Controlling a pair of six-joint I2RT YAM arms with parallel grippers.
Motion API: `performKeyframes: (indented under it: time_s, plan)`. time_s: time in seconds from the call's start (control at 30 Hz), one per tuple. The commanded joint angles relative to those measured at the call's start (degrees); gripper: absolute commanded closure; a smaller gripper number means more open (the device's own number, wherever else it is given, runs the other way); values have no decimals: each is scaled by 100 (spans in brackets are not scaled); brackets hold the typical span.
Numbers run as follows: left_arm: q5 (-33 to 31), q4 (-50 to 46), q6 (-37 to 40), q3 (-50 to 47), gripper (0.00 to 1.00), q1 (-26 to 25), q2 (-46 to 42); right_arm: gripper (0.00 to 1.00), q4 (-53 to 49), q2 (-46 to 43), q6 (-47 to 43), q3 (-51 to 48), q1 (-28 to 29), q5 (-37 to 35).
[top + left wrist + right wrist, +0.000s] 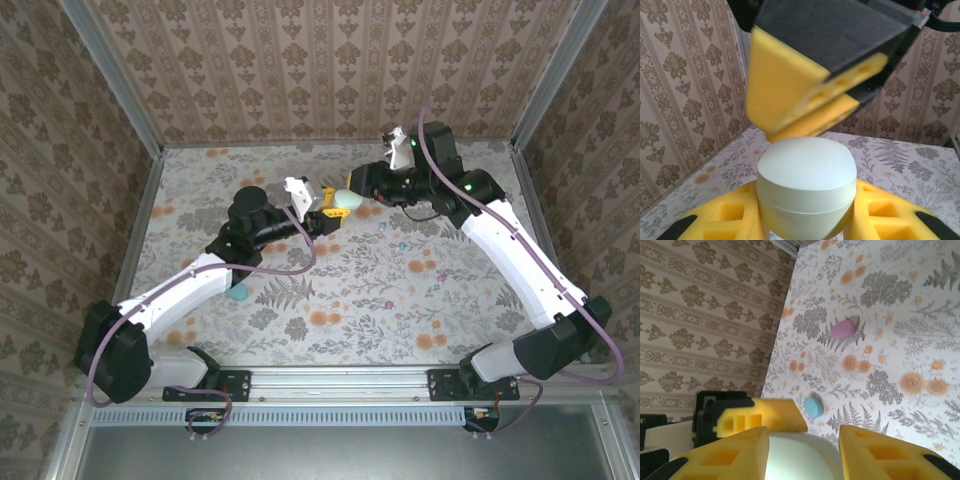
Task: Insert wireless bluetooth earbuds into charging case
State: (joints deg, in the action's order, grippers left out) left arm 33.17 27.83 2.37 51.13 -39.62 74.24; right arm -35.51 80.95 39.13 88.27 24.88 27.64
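Observation:
A pale mint charging case (pixel 806 175) with its lid down is clamped between the yellow fingers of my left gripper (pixel 805 212); from above both sit at mid-table (pixel 343 204), the left gripper (pixel 328 215) coming from the left. My right gripper (pixel 802 442) reaches in from the right (pixel 356 198). Its jaws stand on either side of the case's top (pixel 800 455), with a thin gap on one side. A small blue rounded piece (pixel 814 406) and a pink one (pixel 843 328) lie on the table; I cannot tell whether they are the earbuds.
The floral table (pixel 400 300) is walled by patterned panels at the back and both sides. The blue piece lies beside the left forearm (pixel 238 292). Tiny bits (pixel 400 243) lie right of centre.

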Motion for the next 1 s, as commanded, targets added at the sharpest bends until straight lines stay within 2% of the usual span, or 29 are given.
performKeyframes:
  time_s: [0.0, 0.1, 0.17, 0.33, 0.57, 0.97]
  plan:
    - [14, 416, -203, 263, 67, 50, 78, 52, 546, -408, 171, -432, -102, 323]
    - [40, 729, -411, 241, 67, 64, 147, 47, 1710, -671, 857, -1087, -334, 969]
    - [108, 928, -579, 261, 67, 81, 208, 39, 2460, -815, 1325, -1505, -467, 1309]
    - [248, 1196, -854, 324, 67, 103, 323, 32, 3268, -764, 1951, -1873, -614, 1857]
    - [282, 1318, -948, 287, 67, 103, 320, 37, 4677, -405, 2967, -2190, -616, 2331]
    - [187, 1297, -905, 237, 67, 125, 293, 45, 4693, -235, 3195, -2234, -577, 2746]
